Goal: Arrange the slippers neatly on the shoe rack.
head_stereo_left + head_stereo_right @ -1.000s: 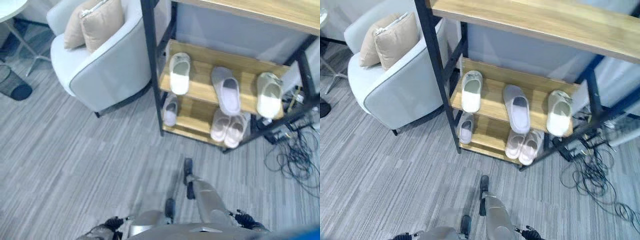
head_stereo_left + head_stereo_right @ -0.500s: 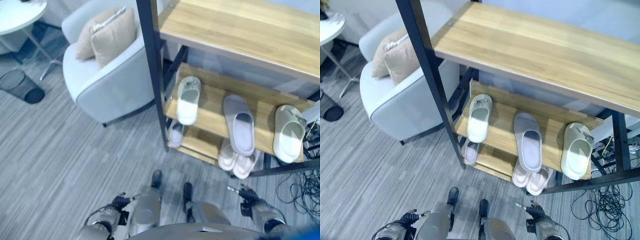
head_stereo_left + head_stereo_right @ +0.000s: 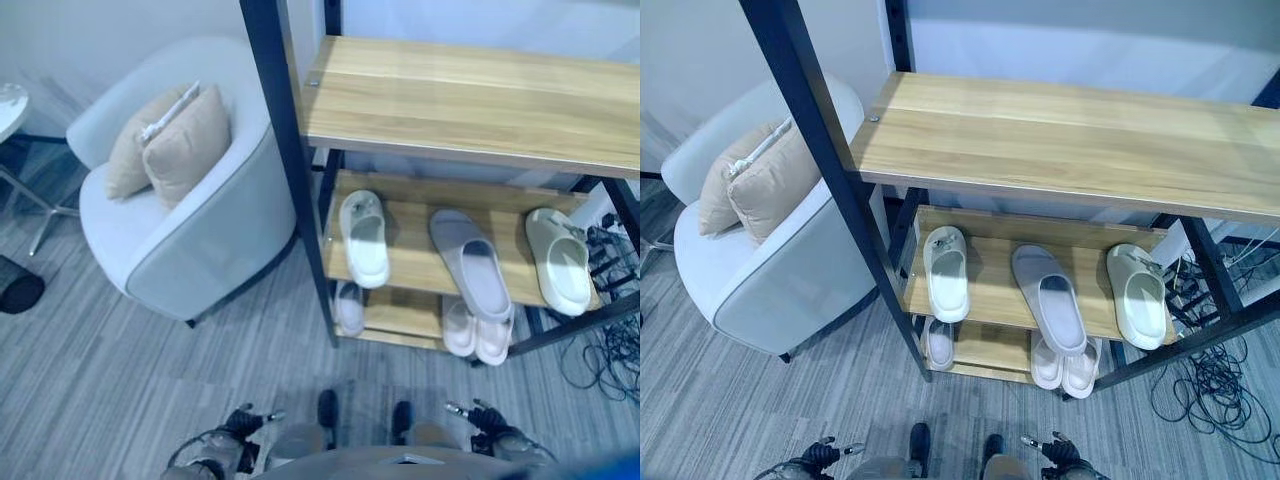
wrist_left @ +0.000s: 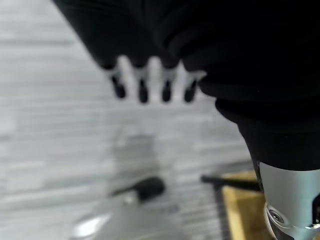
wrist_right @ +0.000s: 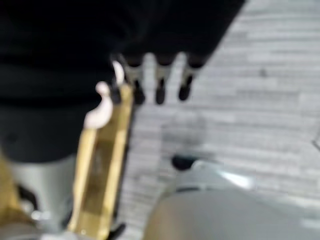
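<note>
Grey striped carpet floor (image 3: pixel 120 360) w/ a black-framed wooden shoe rack (image 3: pixel 1060 135) ahead of me, pale armchair (image 3: pixel 190 250) w/ two beige cushions (image 3: pixel 170 150) just beside its left post. Mid shelf (image 3: pixel 990 300): white slipper (image 3: pixel 946 272) near left edge, lilac-grey slipper (image 3: pixel 1050 298) in the middle, angled, cream slipper (image 3: pixel 1138 294) at right edge. Bottom shelf: one small slipper (image 3: pixel 938 343) at left, pinkish pair (image 3: pixel 1064 364) touching at right. Left hand (image 4: pixel 150 82) low over the floor, fingers straight, holding nothing. Right hand (image 5: pixel 157 82) same, fingers straight, nothing in it.
</note>
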Motion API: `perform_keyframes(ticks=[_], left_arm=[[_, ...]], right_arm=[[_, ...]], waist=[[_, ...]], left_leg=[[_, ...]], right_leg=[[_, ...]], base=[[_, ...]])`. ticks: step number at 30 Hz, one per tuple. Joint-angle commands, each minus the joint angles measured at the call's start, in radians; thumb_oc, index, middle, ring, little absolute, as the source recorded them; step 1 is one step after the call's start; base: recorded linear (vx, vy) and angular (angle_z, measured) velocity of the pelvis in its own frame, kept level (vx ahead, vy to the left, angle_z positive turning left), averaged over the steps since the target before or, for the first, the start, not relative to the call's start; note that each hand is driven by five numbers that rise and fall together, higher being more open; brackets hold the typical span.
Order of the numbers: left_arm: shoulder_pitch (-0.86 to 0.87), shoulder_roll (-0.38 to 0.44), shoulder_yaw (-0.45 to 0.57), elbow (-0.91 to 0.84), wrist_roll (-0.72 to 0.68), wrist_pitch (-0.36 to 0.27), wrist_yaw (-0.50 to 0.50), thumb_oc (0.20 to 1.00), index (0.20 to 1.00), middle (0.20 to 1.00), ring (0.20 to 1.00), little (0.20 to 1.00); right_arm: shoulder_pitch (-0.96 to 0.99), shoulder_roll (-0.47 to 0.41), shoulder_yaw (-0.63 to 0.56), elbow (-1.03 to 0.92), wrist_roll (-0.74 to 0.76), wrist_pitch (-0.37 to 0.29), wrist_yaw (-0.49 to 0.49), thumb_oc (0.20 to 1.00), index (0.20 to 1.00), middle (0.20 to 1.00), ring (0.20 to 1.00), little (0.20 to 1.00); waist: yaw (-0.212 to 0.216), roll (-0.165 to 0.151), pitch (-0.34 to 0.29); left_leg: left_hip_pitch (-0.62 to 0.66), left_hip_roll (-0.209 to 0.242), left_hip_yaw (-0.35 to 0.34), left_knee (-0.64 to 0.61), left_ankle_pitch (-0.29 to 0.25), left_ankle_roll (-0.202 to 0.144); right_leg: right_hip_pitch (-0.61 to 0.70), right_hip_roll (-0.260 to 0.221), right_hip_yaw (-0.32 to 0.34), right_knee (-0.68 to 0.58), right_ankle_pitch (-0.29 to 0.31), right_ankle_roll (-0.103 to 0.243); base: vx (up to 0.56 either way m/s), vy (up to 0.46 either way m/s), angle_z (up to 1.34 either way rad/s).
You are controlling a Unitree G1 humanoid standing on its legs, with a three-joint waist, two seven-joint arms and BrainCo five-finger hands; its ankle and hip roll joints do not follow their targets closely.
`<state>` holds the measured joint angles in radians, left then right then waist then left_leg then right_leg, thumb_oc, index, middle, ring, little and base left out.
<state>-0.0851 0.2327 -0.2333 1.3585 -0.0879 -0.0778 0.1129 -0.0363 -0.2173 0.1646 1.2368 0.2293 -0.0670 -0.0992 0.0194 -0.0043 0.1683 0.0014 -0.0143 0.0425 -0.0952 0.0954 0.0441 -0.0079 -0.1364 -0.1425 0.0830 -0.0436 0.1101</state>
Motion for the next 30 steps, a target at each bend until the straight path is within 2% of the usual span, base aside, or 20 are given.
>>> perform_keyframes(ticks=[1, 5, 8, 10, 14, 15, 16, 21, 24, 27, 30], left_arm=[[0.018, -0.003, 0.000, 0.007, 0.033, -0.008, 0.020, 1.000, 1.000, 1.000, 1.000, 1.000], [0.027, -0.017, -0.001, 0.014, 0.036, -0.007, 0.025, 1.000, 1.000, 1.000, 1.000, 1.000], [0.030, -0.040, -0.011, 0.002, 0.032, -0.012, 0.027, 1.000, 1.000, 1.000, 1.000, 1.000], [0.028, -0.055, -0.027, -0.005, 0.032, -0.015, 0.016, 1.000, 1.000, 1.000, 1.000, 1.000], [0.023, -0.061, -0.041, -0.006, 0.045, -0.014, 0.007, 1.000, 1.000, 1.000, 1.000, 1.000], [0.022, -0.058, -0.033, -0.013, 0.042, -0.011, 0.004, 1.000, 1.000, 1.000, 1.000, 1.000], [0.026, -0.050, -0.008, -0.025, 0.038, -0.015, -0.001, 1.000, 1.000, 1.000, 1.000, 1.000], [0.040, -0.041, 0.007, -0.037, 0.048, -0.031, -0.013, 1.000, 1.000, 1.000, 1.000, 1.000], [0.054, -0.043, -0.002, -0.030, 0.069, -0.034, -0.028, 1.000, 1.000, 1.000, 1.000, 1.000], [0.060, -0.042, -0.009, -0.032, 0.081, -0.034, -0.032, 1.000, 1.000, 1.000, 1.000, 1.000], [0.067, -0.046, -0.015, -0.027, 0.105, -0.032, -0.031, 1.000, 1.000, 1.000, 1.000, 1.000]], right_arm=[[0.006, -0.056, 0.001, -0.034, -0.017, -0.009, -0.021, 1.000, 1.000, 1.000, 1.000, 1.000], [0.025, -0.056, -0.010, -0.037, -0.016, -0.015, -0.034, 1.000, 1.000, 1.000, 1.000, 1.000], [0.030, -0.064, -0.012, -0.140, -0.007, -0.044, -0.057, 1.000, 1.000, 1.000, 1.000, 1.000], [0.013, -0.040, 0.024, -0.201, 0.047, -0.056, -0.012, 1.000, 1.000, 1.000, 1.000, 1.000], [0.004, -0.035, 0.090, -0.269, 0.015, -0.062, 0.019, 1.000, 1.000, 1.000, 1.000, 1.000], [0.025, -0.043, 0.103, -0.450, -0.006, -0.050, 0.022, 1.000, 1.000, 1.000, 1.000, 1.000], [0.144, -0.064, 0.101, -0.560, 0.001, -0.069, 0.072, 1.000, 1.000, 1.000, 1.000, 1.000], [0.224, -0.095, 0.116, -0.532, -0.016, -0.092, 0.136, 1.000, 1.000, 1.000, 1.000, 1.000], [0.191, -0.093, 0.197, -0.546, -0.053, -0.089, 0.185, 1.000, 1.000, 1.000, 1.000, 1.000], [0.191, -0.111, 0.225, -0.589, -0.069, -0.090, 0.203, 1.000, 1.000, 1.000, 1.000, 1.000], [0.174, -0.147, 0.274, -0.715, -0.104, -0.108, 0.220, 1.000, 1.000, 1.000, 1.000, 1.000]], waist=[[0.005, -0.013, -0.011], [-0.002, -0.013, -0.026], [-0.016, -0.010, -0.041], [-0.017, -0.008, -0.054], [-0.014, -0.004, -0.068], [-0.019, -0.005, -0.070], [-0.035, -0.006, -0.066], [-0.064, -0.006, -0.053], [-0.039, -0.004, -0.057], [-0.032, -0.005, -0.058], [-0.018, -0.005, -0.059]], left_leg=[[-0.032, 0.007, -0.026, 0.148, -0.146, -0.031], [-0.006, 0.018, -0.017, 0.114, -0.134, -0.038], [0.020, 0.025, -0.012, 0.066, -0.110, -0.047], [0.036, 0.028, -0.009, 0.040, -0.101, -0.050], [0.051, 0.028, -0.011, 0.020, -0.093, -0.053], [0.051, 0.029, -0.009, 0.015, -0.091, -0.053], [0.055, 0.030, 0.001, 0.008, -0.088, -0.055], [0.052, 0.034, 0.024, 0.008, -0.088, -0.060], [0.051, 0.031, 0.012, 0.008, -0.090, -0.063], [0.051, 0.031, 0.007, 0.008, -0.090, -0.064], [0.054, 0.031, -0.005, 0.008, -0.090, -0.065]], right_leg=[[0.022, -0.002, 0.021, 0.006, -0.004, 0.006], [0.046, 0.004, 0.022, -0.039, 0.005, 0.007], [0.064, 0.015, 0.024, -0.077, 0.014, 0.009], [0.073, 0.021, 0.024, -0.094, 0.017, 0.009], [0.087, 0.024, 0.017, -0.105, 0.015, 0.007], [0.084, 0.023, 0.017, -0.104, 0.017, 0.008], [0.081, 0.025, 0.024, -0.101, 0.016, 0.009], [0.070, 0.029, 0.040, -0.106, 0.027, 0.012], [0.086, 0.028, 0.023, -0.140, 0.036, 0.014], [0.094, 0.028, 0.016, -0.145, 0.034, 0.013], [0.103, 0.028, 0.005, -0.149, 0.030, 0.013]], base=[[0.04, -0.107, -0.10], [0.01, -0.073, -0.08], [-0.01, -0.075, -0.14], [0.00, -0.039, -0.16], [0.02, -0.014, -0.08], [0.00, 0.000, 0.00], [-0.03, -0.006, 0.03], [-0.04, -0.001, -0.16], [0.00, -0.012, -0.29], [0.02, -0.009, 0.13], [0.01, -0.004, 0.12]])
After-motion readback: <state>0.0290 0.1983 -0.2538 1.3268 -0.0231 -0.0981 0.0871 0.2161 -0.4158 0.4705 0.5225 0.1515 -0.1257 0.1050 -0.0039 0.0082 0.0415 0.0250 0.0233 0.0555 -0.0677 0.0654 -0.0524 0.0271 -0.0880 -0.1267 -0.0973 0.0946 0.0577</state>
